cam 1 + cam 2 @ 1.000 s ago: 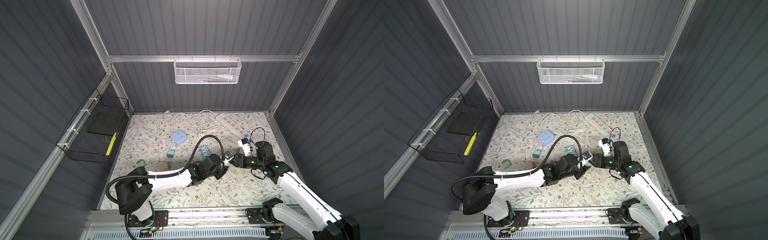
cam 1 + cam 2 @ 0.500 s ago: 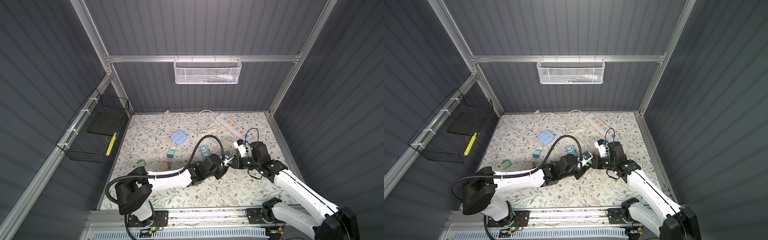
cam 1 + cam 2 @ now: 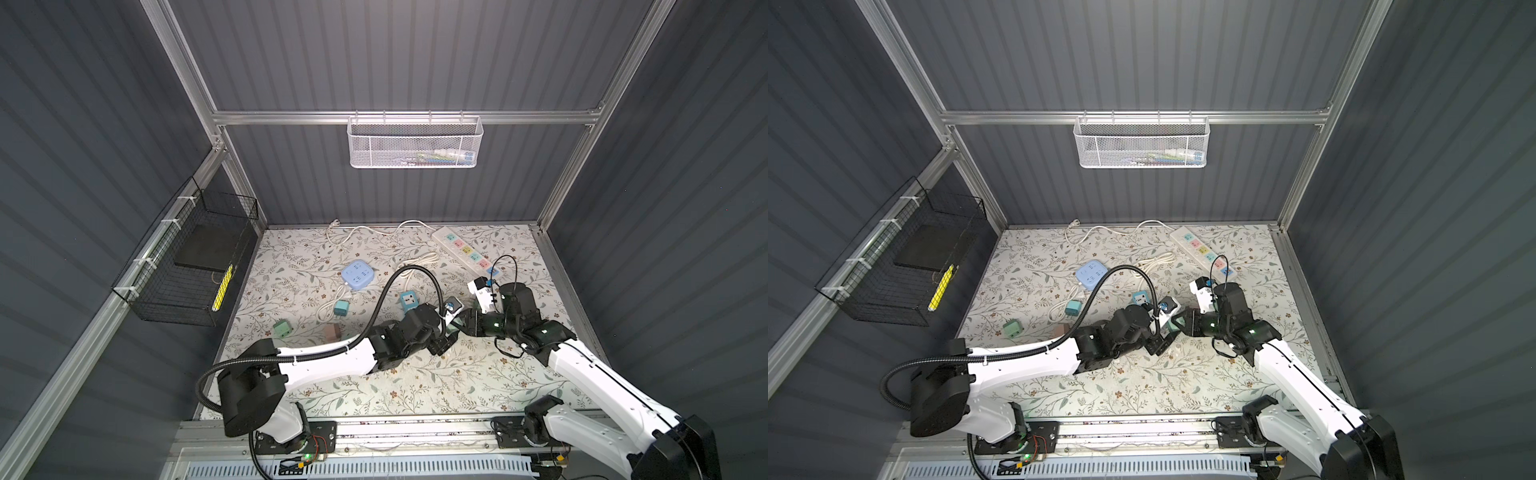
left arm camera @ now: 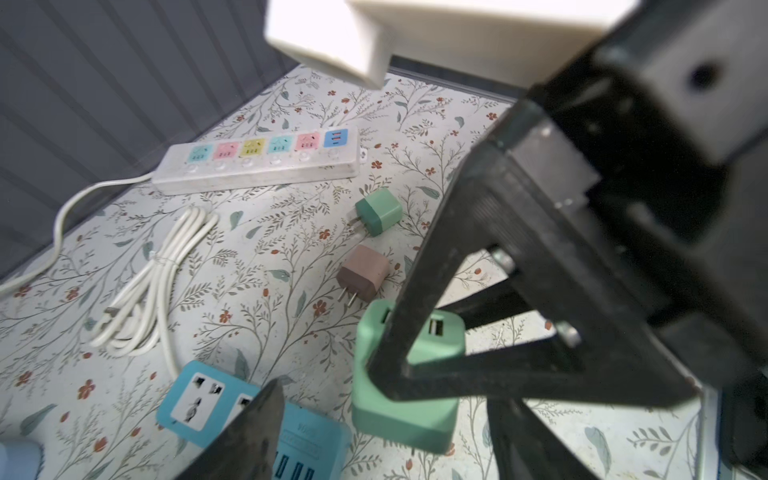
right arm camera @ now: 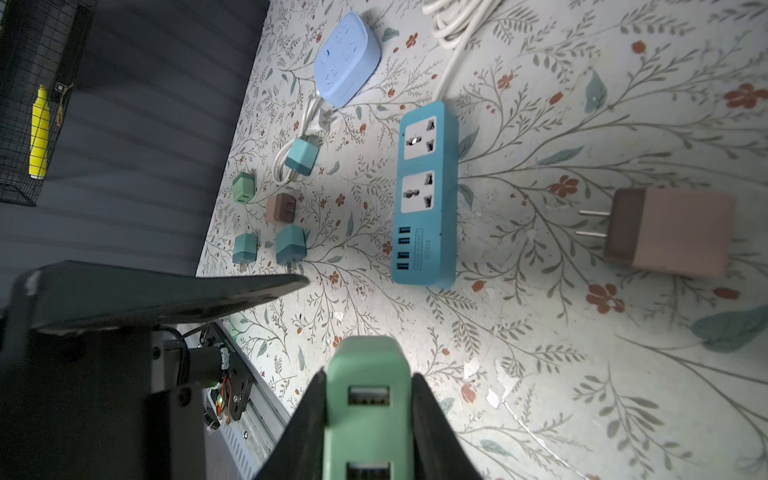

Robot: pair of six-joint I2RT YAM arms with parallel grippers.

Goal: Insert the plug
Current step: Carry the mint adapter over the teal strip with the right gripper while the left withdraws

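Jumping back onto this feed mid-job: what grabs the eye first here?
Over the middle of the floral mat, the right gripper is shut on a mint-green blocky plastic USB charger plug, nose to nose with the left gripper's fingers, which stand open beside it. Behind them, a long white power strip with pastel sockets lies at the far right of the mat.

Lower-centre surface (image 3: 415,390) lies wide open in a top view; teal power strip (image 3: 408,300) crowds mid-frame, white power strip (image 3: 465,251) bars upper right.
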